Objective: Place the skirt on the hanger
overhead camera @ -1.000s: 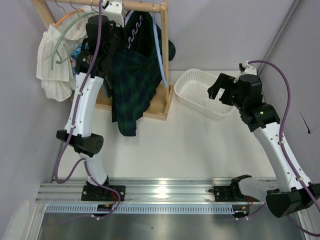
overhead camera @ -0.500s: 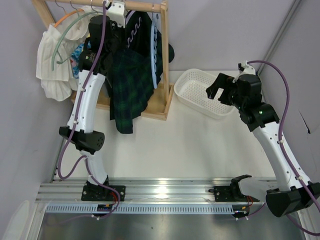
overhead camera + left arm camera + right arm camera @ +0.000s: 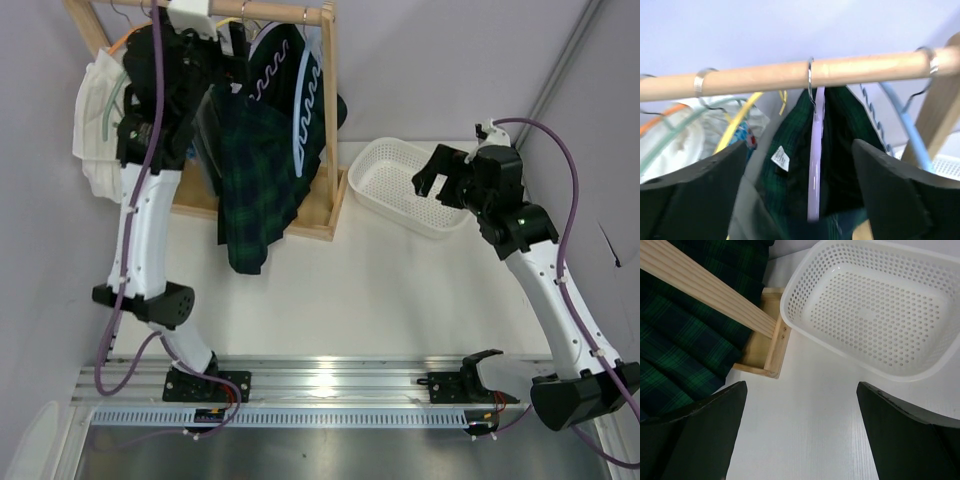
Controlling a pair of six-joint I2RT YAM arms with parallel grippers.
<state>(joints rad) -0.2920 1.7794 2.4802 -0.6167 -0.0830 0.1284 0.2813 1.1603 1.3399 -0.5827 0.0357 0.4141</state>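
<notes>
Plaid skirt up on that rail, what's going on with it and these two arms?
The skirt hangs on the lavender hanger, whose hook sits over the wooden rail. The left arm is raised in front of it, jaws open and holding nothing. The right arm hovers by the white basket, jaws open too.
</notes>
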